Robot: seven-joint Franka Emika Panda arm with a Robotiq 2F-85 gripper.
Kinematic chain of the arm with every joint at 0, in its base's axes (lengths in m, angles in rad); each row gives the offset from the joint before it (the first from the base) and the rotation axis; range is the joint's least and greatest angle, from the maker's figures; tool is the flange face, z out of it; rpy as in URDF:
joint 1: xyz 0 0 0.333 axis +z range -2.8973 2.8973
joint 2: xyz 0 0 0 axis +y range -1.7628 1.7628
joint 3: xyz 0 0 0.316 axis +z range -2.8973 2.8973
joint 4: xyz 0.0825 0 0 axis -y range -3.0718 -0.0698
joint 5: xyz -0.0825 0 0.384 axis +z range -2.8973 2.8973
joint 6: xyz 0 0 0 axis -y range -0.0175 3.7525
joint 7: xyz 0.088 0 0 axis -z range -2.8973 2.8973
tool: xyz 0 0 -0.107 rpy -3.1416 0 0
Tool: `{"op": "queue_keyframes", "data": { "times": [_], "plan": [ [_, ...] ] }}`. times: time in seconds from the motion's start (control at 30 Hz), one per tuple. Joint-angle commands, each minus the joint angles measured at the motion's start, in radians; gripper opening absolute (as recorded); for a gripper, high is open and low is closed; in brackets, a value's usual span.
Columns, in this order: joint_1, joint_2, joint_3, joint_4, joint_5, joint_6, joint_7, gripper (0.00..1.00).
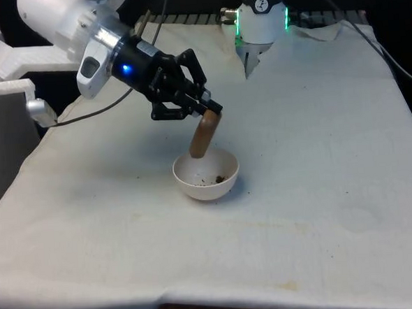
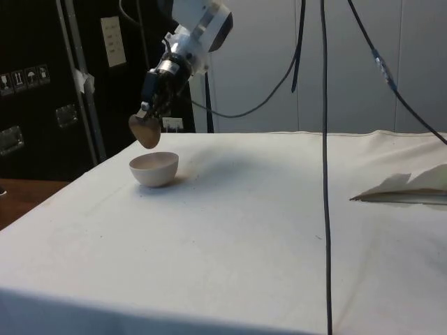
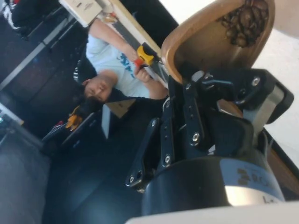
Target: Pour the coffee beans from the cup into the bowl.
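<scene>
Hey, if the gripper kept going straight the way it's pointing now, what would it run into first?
Most likely the white bowl. The gripper points down at a slant, holding the tilted brown cup whose mouth hangs just over the bowl, so the cup would probably touch first.

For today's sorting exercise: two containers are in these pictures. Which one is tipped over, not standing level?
The brown cup, held in the gripper, is tipped mouth-down over the white bowl. The bowl sits level on the table, with a few beans inside.

White cloth (image 1: 321, 210) covers table, wrinkled, faintly stained near front edge. Dark cabinets (image 2: 42, 84) with labels behind table's side; pale wall panels (image 2: 363, 63) beyond far edge. Black cables (image 2: 323, 139) hang down. Person (image 3: 110, 70) seated in dim background.
</scene>
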Motion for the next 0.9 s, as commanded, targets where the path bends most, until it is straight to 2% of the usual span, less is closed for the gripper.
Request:
{"op": "queue_keyframes", "data": {
  "times": [0.0, 0.2, 0.23, 0.27, 0.3, 0.5, 0.53, 0.57, 0.8, 0.83, 0.87],
  "plan": [
    [-0.01, 0.008, 0.005, 0.012, 0.007, -0.016, 0.007, 0.0],
    [-0.013, 0.016, -0.006, 0.012, 0.048, -0.045, 0.009, 0.0],
    [-0.004, 0.009, -0.012, 0.001, 0.043, -0.03, 0.0, 0.0],
    [-0.015, 0.018, -0.008, 0.012, 0.059, -0.055, 0.01, 0.0],
    [-0.016, 0.019, -0.01, 0.012, 0.065, -0.06, 0.01, 0.0],
    [-0.019, 0.028, -0.024, 0.015, 0.103, -0.094, 0.018, 0.0],
    [-0.009, 0.021, -0.03, 0.003, 0.1, -0.08, 0.005, 0.0],
    [-0.019, 0.029, -0.026, 0.015, 0.109, -0.099, 0.02, 0.0],
    [-0.022, 0.041, -0.045, 0.013, 0.163, -0.149, 0.031, 0.0],
    [-0.014, 0.035, -0.052, 0.003, 0.161, -0.138, 0.018, 0.0],
    [-0.023, 0.042, -0.046, 0.013, 0.169, -0.154, 0.033, 0.0]
  ]
}}
